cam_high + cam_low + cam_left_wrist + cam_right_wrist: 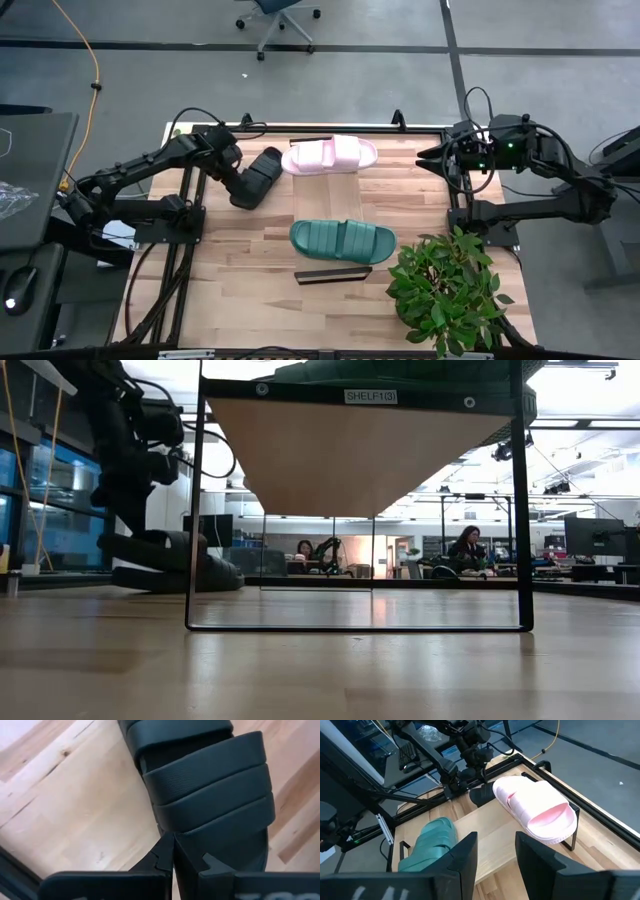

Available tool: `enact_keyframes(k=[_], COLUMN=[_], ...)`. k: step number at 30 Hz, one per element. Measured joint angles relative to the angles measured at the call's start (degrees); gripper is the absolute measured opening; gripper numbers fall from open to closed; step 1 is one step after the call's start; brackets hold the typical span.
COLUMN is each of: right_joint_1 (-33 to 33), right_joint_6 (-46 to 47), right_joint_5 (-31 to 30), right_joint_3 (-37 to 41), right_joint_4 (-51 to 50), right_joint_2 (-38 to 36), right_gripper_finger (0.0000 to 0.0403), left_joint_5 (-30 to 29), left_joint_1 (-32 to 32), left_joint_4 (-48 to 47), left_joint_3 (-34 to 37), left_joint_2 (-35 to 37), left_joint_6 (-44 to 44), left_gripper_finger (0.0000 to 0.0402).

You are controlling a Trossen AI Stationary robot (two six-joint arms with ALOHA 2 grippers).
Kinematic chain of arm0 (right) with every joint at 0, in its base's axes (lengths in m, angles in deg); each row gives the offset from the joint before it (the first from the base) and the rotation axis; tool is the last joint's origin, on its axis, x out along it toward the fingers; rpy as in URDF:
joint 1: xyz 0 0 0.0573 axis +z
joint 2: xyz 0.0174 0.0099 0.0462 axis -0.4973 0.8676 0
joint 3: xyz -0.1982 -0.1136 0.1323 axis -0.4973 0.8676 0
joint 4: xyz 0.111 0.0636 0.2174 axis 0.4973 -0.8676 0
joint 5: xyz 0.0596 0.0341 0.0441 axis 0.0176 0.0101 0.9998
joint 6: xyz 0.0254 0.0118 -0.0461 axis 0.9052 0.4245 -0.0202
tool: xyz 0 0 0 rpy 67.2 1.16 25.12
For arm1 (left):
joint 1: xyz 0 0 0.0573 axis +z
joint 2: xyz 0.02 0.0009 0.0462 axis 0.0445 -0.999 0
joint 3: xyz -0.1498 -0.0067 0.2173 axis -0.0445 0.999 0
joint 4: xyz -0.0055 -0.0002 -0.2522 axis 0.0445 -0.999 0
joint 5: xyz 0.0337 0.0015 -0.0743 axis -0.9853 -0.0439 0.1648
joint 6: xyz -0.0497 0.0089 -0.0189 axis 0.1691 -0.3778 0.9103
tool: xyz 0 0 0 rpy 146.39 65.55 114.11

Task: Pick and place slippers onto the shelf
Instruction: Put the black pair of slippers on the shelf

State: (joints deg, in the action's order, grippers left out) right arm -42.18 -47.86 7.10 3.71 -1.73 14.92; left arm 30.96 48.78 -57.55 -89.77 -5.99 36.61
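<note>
The black slipper (265,170) lies on the tabletop just left of the shelf (335,205), sole down (170,568). My left gripper (243,188) slants down onto it, fingers shut, at the near edge of the ribbed strap. The pale pink slipper (330,156) rests on the shelf's far end and the teal slipper (343,240) on its near end; the right wrist view shows both, pink slipper (540,812) and teal slipper (427,845). My right gripper (495,845) hangs open and raised at the table's far right, holding nothing. My left gripper touches the black slipper with its shut fingertips (165,851), at the edge of the ribbed strap (210,827). The fingers come steeply from above, slanting in from the table's left. No gap shows between them and I see nothing pinched. The slipper lies on the table.
A potted plant (445,290) stands at the table's near right corner. The shelf's dark frame (195,510) fills the middle of the low view. People sit at desks in the room beyond (470,550). Bare tabletop (230,290) lies near left.
</note>
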Motion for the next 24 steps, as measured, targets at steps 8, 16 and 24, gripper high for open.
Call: enact_keyframes(k=[8, 16, 24], right_joint_1=[0.0, 0.0, 0.02], right_joint_6=[-1.16, -1.37, -1.92], right_joint_5=[-0.01, 0.25, 0.92], right_joint_3=[0.0, 0.0, 0.0], right_joint_4=[0.0, 0.0, 0.0], right_joint_2=[0.0, 0.0, 0.0], right_gripper_finger=[0.0123, 0.0123, 0.0123], left_joint_5=[4.77, 4.36, 4.59], left_joint_1=[0.0, 0.02, 0.02], left_joint_4=[1.41, 1.05, -2.0], left_joint_3=[0.0, 0.0, -1.09], left_joint_2=[0.0, 0.04, 2.52], left_joint_6=[0.2, 1.51, 2.67], left_gripper_finger=[0.0, 0.0, 0.0])
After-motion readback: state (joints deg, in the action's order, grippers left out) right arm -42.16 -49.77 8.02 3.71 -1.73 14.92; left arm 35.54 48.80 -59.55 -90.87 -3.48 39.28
